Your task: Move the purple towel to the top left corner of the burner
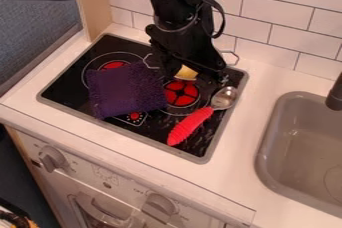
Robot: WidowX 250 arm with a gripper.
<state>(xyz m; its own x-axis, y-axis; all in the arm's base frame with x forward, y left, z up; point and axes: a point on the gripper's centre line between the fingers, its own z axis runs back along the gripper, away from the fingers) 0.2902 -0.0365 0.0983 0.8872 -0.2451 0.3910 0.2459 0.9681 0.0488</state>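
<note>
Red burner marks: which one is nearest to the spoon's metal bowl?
The large mark left of the bowl; the small mark and the other large mark lie farther left.

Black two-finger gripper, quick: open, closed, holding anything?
Black two-finger gripper: open; can't tell whether it holds anything.

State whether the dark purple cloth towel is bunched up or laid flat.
Laid flat: the towel makes a rough rectangle across the black stovetop.
</note>
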